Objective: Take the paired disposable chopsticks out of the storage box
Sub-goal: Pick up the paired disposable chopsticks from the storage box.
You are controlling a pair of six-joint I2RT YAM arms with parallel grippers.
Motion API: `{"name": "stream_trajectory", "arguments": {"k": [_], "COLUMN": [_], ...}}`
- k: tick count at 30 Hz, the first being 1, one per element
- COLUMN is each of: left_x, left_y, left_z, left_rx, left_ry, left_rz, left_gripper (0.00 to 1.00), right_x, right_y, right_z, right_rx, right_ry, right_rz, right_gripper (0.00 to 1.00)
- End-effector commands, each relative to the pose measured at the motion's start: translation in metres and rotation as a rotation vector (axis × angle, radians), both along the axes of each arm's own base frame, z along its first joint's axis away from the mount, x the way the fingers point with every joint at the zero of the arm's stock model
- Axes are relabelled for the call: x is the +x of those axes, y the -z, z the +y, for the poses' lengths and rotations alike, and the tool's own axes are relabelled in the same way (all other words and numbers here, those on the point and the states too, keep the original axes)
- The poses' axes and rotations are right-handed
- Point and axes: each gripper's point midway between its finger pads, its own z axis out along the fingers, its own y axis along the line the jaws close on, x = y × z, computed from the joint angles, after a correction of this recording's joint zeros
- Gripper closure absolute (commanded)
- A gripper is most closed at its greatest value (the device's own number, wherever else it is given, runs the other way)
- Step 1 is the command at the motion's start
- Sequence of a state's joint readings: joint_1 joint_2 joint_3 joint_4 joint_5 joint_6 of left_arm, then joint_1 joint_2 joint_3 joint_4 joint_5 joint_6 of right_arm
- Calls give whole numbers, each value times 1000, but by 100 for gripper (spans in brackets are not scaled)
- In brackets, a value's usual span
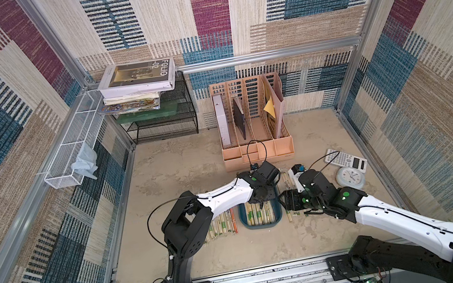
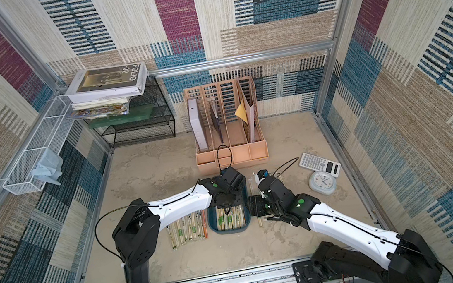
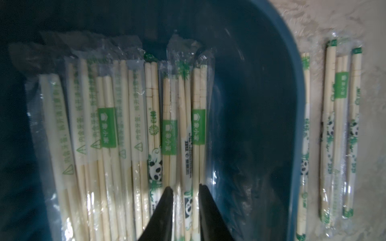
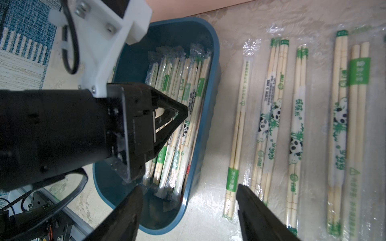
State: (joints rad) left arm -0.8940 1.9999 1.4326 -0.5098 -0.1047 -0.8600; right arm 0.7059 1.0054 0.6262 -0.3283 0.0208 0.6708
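- The storage box (image 1: 246, 224), a shallow teal tray, sits on the table (image 1: 207, 259). The paired disposable chopsticks (image 1: 258, 215) lie packed lengthwise inside it in clear wrappers.
- The left gripper (image 3: 184, 187) is down inside the box, jaws drawn in narrow either side of one panda-print wrapped pair (image 3: 188, 158). Whether they actually bite on it, I cannot tell.
- The right gripper (image 4: 188, 192) hangs just beside the box on the right arm's side, jaws spread wide and holding nothing.
- Loose pairs (image 4: 296, 125) lie in a row on the table just beside the box on that same side.
- A second row of pairs (image 1: 223, 226) lies close along the box's opposite side.
- The peach file organizer (image 1: 257, 151) stands beyond the box's far end, very close to it.
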Motion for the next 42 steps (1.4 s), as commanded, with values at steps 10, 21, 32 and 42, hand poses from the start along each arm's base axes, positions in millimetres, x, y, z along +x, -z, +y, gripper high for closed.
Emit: {"name": "stream_trajectory", "arguments": {"k": [10,21,32,42], "left_x": [-1,0,6,5], "left_y": [18,9,-47,-75], "left_z": [-6,-7,10,45], "left_rx": [7,-4,-11,-11], "left_ry": [13,22,19,-18], "left_rz": [34,21,-91,-150], "left_gripper": [80,94,96,98], "right_x": [1,2,3,2], "right_y": [-1,-4,-10,-14], "right_z": [0,0,7,22], "right_rx": [3,7,26,23], "right_ry": [-3,-2,-21,-52], "right_rz": [2,-1,-8,-12], "right_gripper": [26,26,26,26]}}
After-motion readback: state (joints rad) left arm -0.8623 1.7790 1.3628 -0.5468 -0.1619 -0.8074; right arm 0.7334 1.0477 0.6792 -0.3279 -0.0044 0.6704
